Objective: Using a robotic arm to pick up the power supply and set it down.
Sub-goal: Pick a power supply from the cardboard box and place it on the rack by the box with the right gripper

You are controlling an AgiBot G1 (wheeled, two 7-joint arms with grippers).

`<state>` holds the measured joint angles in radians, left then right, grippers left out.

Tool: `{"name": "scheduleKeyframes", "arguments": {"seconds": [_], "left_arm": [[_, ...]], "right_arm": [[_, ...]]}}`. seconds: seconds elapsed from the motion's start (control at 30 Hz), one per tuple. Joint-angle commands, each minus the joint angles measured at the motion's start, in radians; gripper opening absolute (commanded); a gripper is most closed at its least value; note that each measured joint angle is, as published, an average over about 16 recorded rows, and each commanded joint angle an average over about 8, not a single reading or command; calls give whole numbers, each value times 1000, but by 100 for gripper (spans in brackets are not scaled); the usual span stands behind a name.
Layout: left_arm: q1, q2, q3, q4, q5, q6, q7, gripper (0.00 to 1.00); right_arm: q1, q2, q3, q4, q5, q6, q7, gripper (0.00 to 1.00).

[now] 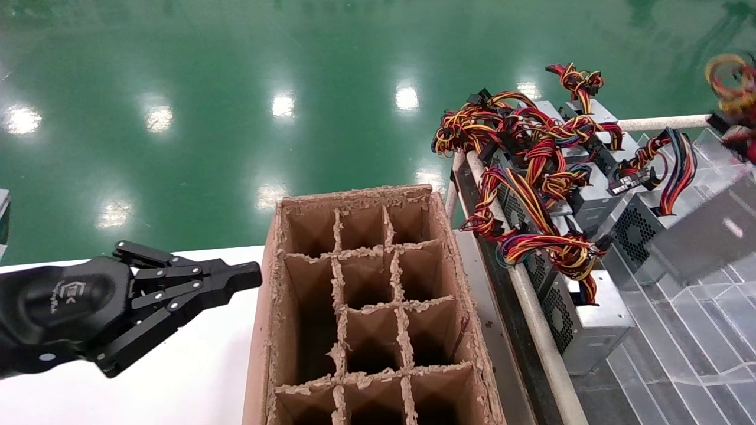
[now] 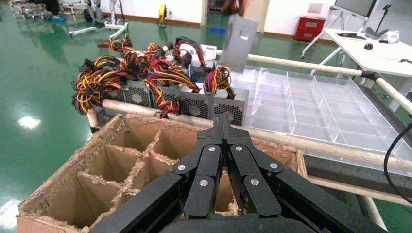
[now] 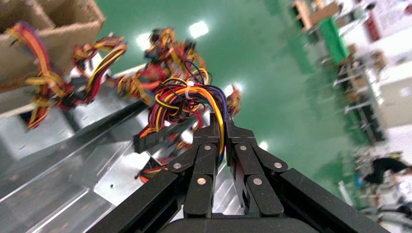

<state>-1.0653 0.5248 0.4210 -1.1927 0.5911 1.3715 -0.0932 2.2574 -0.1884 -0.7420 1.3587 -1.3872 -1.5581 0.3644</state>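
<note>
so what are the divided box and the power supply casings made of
Divided box: looks like brown corrugated cardboard, matte, with frayed, fuzzy cut edges on its partitions. Power supply casings: apparently sheet metal, silver-grey and dully reflective, with perforated vent grilles on one side.

I count two pincers of mine: the left gripper [image 1: 251, 276] at lower left, the right gripper [image 3: 222, 127] clamped on one wire bundle [image 3: 189, 99]. One divided cardboard box [image 1: 267, 330] sits at bottom centre. One power supply [image 1: 694, 227] hangs at right; the racked units [image 1: 582, 321] beside it overlap too much to count.
</note>
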Motion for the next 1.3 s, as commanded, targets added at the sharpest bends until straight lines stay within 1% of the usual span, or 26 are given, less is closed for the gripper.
{"name": "scheduleKeyframes", "arguments": {"seconds": [0.03,0.2,0.43,0.6,0.73,0.93,1.3], "left_arm": [[0,0,0,0,0,0,0,0],[0,0,0,0,0,0,0,0],[0,0,0,0,0,0,0,0],[0,0,0,0,0,0,0,0],[0,0,0,0,0,0,0,0],[0,0,0,0,0,0,0,0],[0,0,0,0,0,0,0,0]], "right_arm": [[-9,32,-16,0,13,-1,3,0],[-67,60,-74,0,73,5,-6,0],[-137,42,-137,-3,123,43,-25,0],[-172,20,-163,-4,105,97,-44,0],[-191,-1,-178,-4,60,139,-72,0],[-193,-42,-189,-4,-1,164,-107,0],[-241,-113,-205,-11,46,209,-177,0]]}}
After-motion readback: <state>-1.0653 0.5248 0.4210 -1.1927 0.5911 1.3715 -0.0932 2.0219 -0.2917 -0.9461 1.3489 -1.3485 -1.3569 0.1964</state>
